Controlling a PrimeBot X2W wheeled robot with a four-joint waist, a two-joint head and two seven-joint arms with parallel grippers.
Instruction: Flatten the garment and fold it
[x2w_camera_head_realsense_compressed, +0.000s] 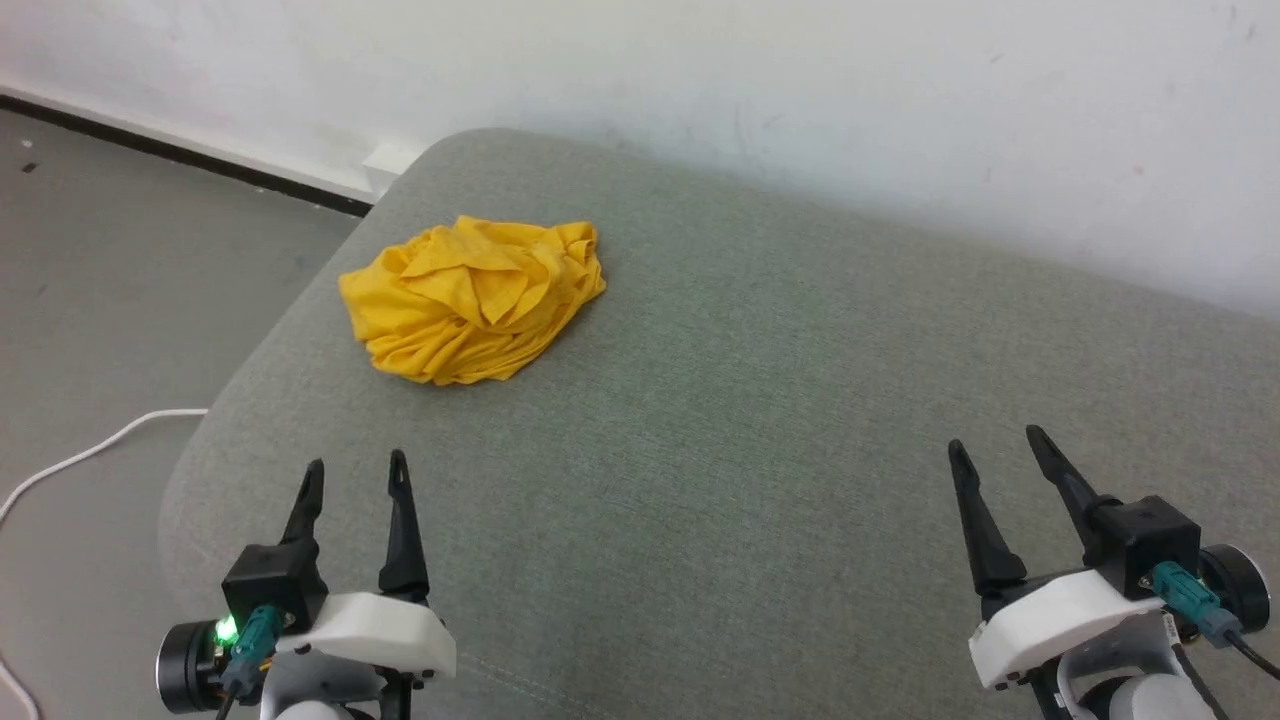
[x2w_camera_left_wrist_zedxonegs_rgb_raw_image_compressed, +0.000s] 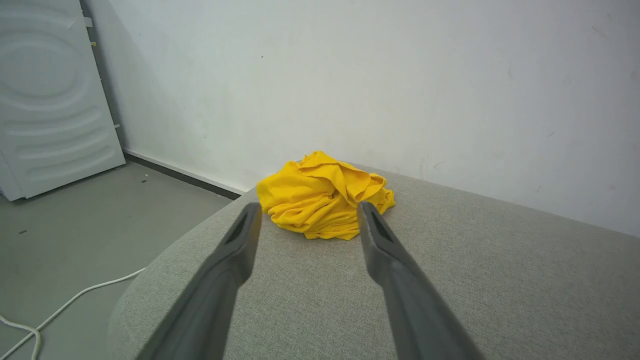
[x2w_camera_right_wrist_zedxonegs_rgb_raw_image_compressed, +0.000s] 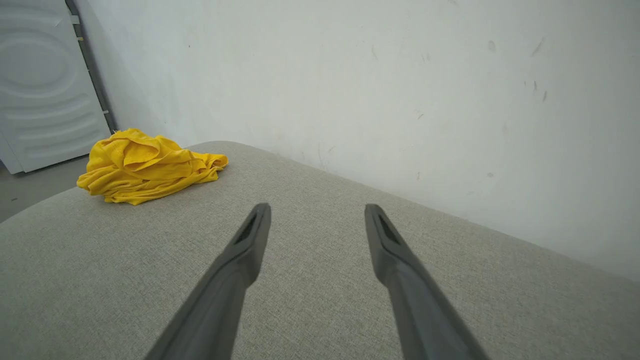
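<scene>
Jaws stand spread and empty on both arms, and the crumpled yellow cotton garment (x2w_camera_head_realsense_compressed: 475, 300) lies straight ahead of the left gripper (x2w_camera_head_realsense_compressed: 357, 460), far from the right gripper (x2w_camera_head_realsense_compressed: 994, 438).

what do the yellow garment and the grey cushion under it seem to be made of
Yellow garment: thin soft cloth, likely cotton, matte; it crumples into fine folds. Grey cushion: woven upholstery fabric, matte, with a fine visible weave and a rounded padded edge.

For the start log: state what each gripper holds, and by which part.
Nothing is held. The left gripper and the right gripper are open and empty; the garment lies crumpled on the cushion, apart from both.
</scene>
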